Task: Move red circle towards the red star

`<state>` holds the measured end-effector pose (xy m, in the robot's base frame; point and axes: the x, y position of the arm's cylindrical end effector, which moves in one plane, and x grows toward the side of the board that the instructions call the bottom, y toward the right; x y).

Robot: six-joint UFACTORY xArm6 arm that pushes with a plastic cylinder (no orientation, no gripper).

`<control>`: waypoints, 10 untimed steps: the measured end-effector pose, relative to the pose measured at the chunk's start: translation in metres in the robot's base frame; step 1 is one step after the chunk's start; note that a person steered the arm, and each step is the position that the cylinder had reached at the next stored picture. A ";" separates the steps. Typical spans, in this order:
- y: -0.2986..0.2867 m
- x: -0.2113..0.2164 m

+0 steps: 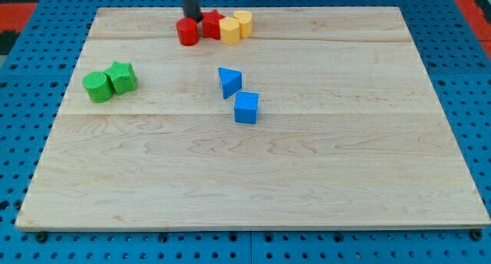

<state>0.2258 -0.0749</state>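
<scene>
Lab bench setup: wooden board (pixel 253 179) on blue perforated mounting plate (pixel 23 141).

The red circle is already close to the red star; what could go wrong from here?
1. My tip stands just behind the red circle; pushing may drive it down the view, past the red star.
2. The star touches the yellow blocks; a hard push could scatter the cluster.

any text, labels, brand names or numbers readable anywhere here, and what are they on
None: no words, numbers, labels or signs can be read in the camera view.
The wooden board is bare wood grain.
The red circle, red star, yellow blocks, green blocks and blue blocks carry no markings.
My tip, just above the red circle, is plain dark.
</scene>
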 end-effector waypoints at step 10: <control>-0.054 0.024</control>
<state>0.2499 -0.1287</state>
